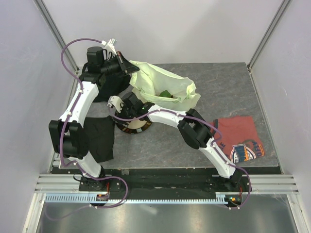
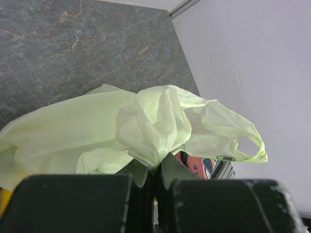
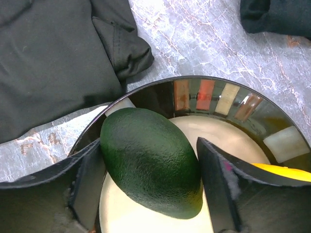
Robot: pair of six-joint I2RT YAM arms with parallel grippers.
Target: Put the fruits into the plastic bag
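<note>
My left gripper pinches the crinkly pale-green plastic bag, right gripper spread wide around a dark-green pebbly avocado.

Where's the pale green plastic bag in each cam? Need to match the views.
Top external: the pale green, thin crinkly plastic bag lies upper centre, its far-left corner pinched by the left gripper.
Left wrist: the bag fills the middle, bunched in that shut gripper.
Right wrist: not in it.
Shared landmark: the grey marbled tabletop, seen in all three views.
</note>
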